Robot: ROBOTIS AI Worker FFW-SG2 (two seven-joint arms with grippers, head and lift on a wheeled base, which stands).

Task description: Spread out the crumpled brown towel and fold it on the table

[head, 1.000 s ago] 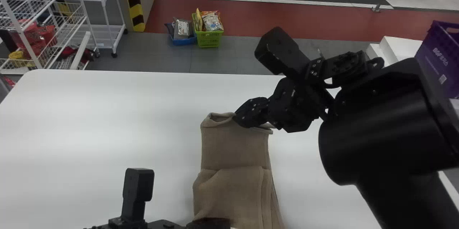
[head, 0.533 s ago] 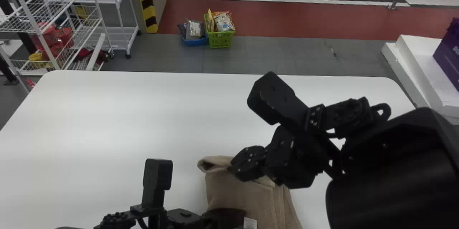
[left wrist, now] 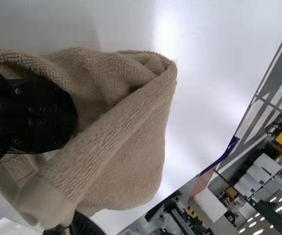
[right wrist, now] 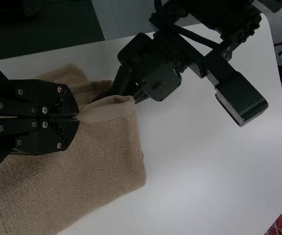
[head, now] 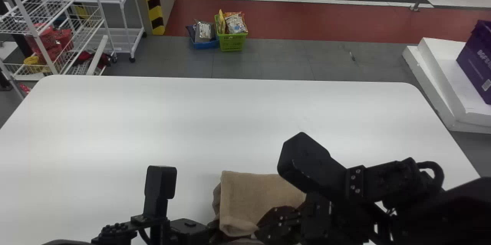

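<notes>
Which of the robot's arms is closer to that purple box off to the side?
Right. The right arm is on the same side as the purple box, though nearer the robot than the box. The left arm is farther away, by the towel's left side.

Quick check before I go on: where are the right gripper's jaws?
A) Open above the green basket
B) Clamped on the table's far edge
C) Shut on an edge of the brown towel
C: the right gripper has its jaws closed together, with an edge of the brown towel pinched at their tips.
</notes>
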